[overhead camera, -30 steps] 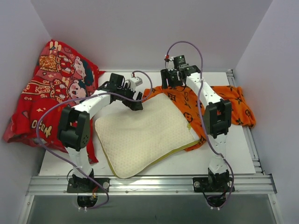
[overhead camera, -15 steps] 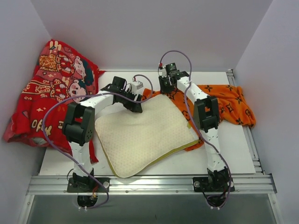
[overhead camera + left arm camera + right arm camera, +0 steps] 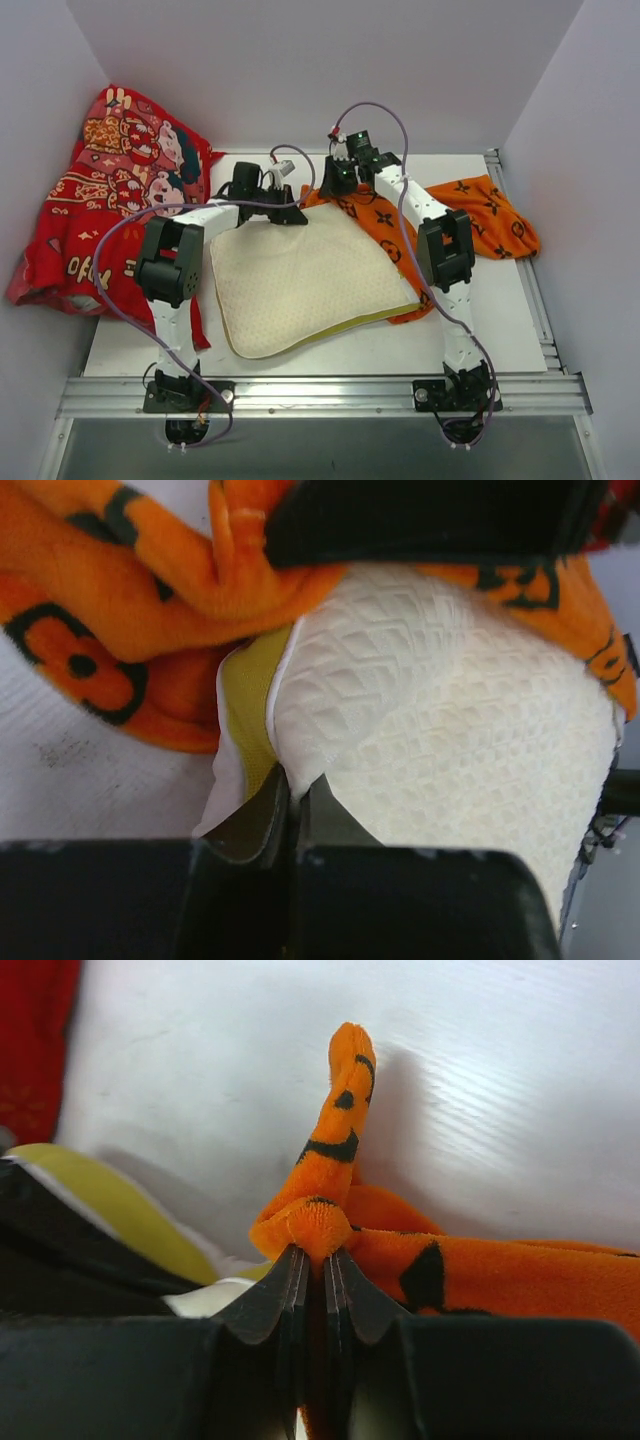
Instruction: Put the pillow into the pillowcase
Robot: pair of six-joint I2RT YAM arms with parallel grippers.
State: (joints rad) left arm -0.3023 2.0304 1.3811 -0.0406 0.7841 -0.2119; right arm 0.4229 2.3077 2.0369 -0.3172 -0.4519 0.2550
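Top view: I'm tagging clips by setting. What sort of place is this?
Probably a lab robot cell, not a home: bare white walls box in a table, with a metal rail along its near edge.

Each arm is built from white link shells joined by black joint housings. The left arm (image 3: pixel 195 222) and the right arm (image 3: pixel 415 200) are of the same build.

- **Elbow:** the largest black housing is mid-arm, seen as the left elbow housing (image 3: pixel 166 268) and the right elbow housing (image 3: pixel 446 250).
- **Base:** the left base (image 3: pixel 180 395) and the right base (image 3: pixel 455 390) are black blocks.
- **Cabling:** a purple cable (image 3: pixel 104 285) runs outside each arm in loose loops. A small white connector (image 3: pixel 283 166) is fitted at the left wrist.
- **End effector:** the left end effector (image 3: pixel 297 790) and the right end effector (image 3: pixel 318 1258) each have a broad matt-black body. Two dark fingers (image 3: pixel 265 1305) taper from it to thin wedge tips with flat inner faces.
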